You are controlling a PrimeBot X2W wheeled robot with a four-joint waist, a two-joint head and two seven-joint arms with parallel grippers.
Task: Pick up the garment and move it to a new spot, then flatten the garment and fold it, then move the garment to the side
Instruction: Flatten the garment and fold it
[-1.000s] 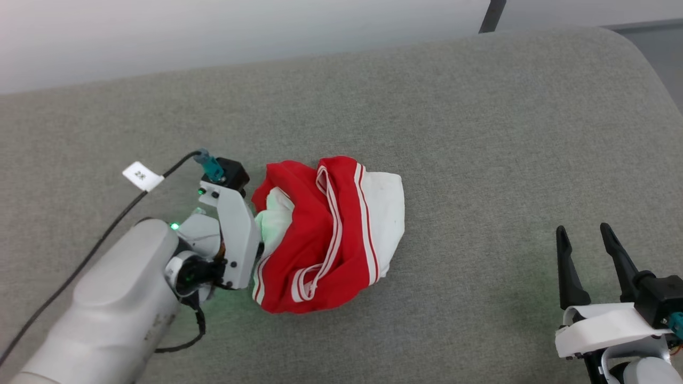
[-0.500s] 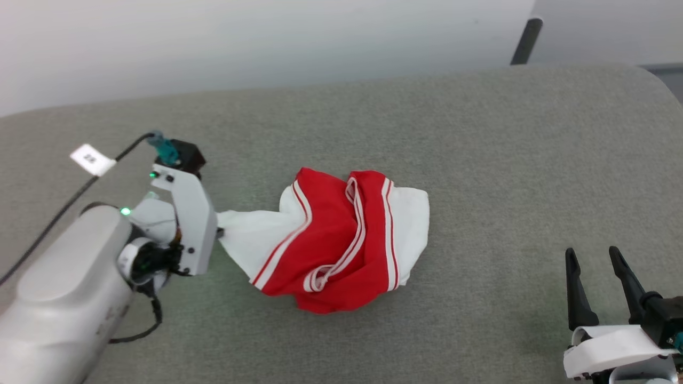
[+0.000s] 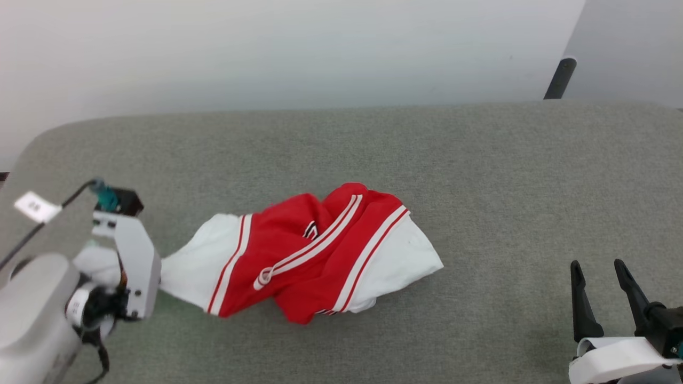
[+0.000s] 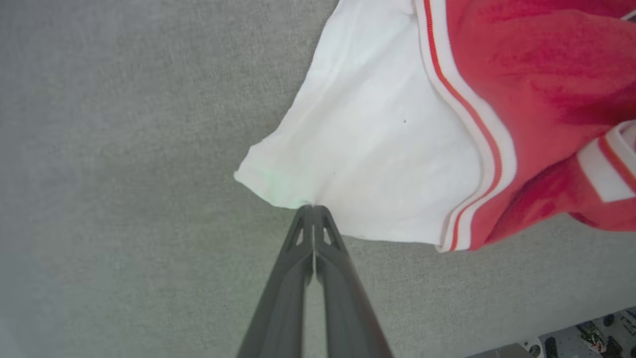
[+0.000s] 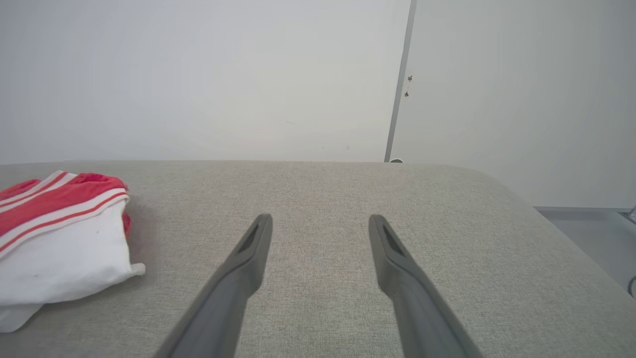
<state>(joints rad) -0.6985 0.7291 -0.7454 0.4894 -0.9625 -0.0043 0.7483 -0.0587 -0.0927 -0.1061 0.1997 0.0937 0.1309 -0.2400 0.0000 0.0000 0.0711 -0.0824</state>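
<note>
Presently relocating — left pincer (image 4: 313,208) clamped on a white corner of the garment (image 3: 299,256). Right pincer (image 3: 596,264) wide, well apart from the garment; next likely calls for release and flattening.

Ahead of the right hand (image 5: 320,220) the grey worktop (image 5: 447,223) lies bare as far as the wall (image 5: 198,74). The crumpled garment (image 5: 59,248) lies off to its left, well apart.
</note>
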